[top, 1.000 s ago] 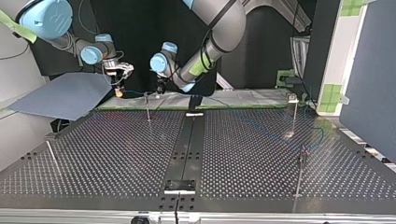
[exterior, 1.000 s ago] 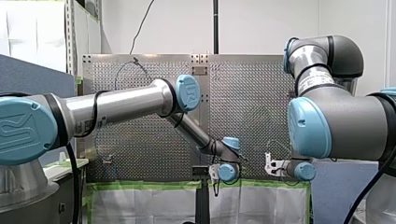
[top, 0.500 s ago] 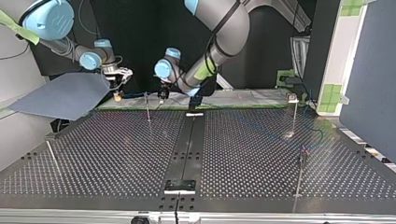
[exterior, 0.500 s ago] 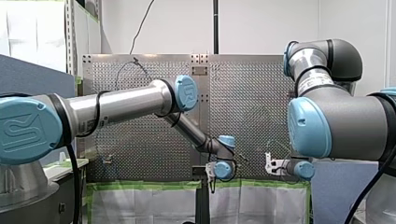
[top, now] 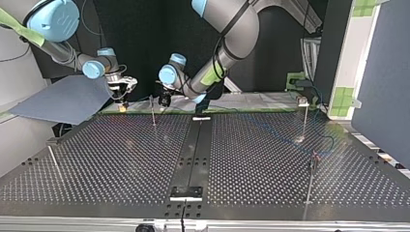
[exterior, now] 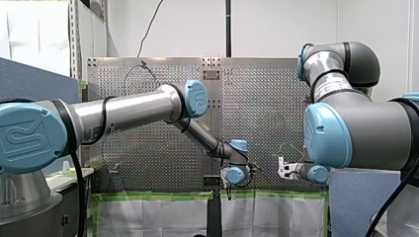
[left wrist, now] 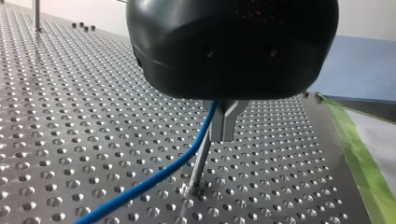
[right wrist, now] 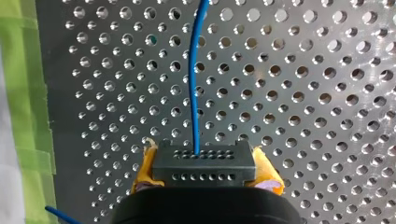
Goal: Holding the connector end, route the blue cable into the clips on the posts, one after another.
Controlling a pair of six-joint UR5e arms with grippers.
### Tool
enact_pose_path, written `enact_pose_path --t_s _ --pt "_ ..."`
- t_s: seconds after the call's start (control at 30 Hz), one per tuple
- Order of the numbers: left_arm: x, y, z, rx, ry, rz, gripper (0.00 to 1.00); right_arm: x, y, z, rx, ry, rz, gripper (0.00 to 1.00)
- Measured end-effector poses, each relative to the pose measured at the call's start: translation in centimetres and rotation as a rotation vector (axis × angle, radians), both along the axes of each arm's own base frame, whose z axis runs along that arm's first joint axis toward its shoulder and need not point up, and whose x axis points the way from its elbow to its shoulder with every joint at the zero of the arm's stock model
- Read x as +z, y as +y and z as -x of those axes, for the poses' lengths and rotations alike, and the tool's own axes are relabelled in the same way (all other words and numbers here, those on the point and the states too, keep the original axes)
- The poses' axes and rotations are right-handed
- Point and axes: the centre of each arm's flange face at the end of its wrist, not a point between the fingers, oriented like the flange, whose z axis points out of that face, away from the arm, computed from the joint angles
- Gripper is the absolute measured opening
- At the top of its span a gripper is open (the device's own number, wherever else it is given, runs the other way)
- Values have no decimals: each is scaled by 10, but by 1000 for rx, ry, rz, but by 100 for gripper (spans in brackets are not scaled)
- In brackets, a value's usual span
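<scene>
In the right wrist view my right gripper (right wrist: 201, 179) is shut, its yellow pads (right wrist: 144, 172) clamping the black connector (right wrist: 201, 164); the blue cable (right wrist: 192, 74) runs straight ahead from it over the perforated table. My left gripper (left wrist: 224, 133) has its metal fingers shut, and the blue cable (left wrist: 154, 176) comes out at their base and trails down past a thin post (left wrist: 198, 163) just under the fingertips. In the top view my left gripper (top: 164, 100) hangs beside that post's clip (top: 151, 98), with my right gripper (top: 123, 98) further left.
More posts stand at the top view's right (top: 305, 118), near right (top: 311, 181) and near left (top: 53, 162). A blue-grey sheet (top: 63, 99) lies past the table's far left corner. Green tape (right wrist: 25, 93) marks the table's edge by my right gripper.
My left gripper has shifted towards the top view's right and lower, closer to the far post. My right gripper has moved slightly, still shut on the connector.
</scene>
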Motion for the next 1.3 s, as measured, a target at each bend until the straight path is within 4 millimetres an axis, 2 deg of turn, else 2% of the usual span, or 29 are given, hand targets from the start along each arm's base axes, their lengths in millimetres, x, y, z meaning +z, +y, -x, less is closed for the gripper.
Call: enact_pose_path --t_s 0.17,0.4,0.63,0.8,1.3 --pt "3 4 -6 26 2 7 0 4 -5 -3 9 -5 9 0" --pt "16 13 -30 72 -21 27 0 5 -11 -5 16 -11 16 0" --pt "20 23 -44 91 -24 27 0 2 -21 -5 15 -10 12 0" --pt "19 29 -48 98 -14 9 0 4 -27 -6 16 -11 19 0" --pt "19 26 -47 57 -14 5 0 13 -37 -12 53 -26 16 0"
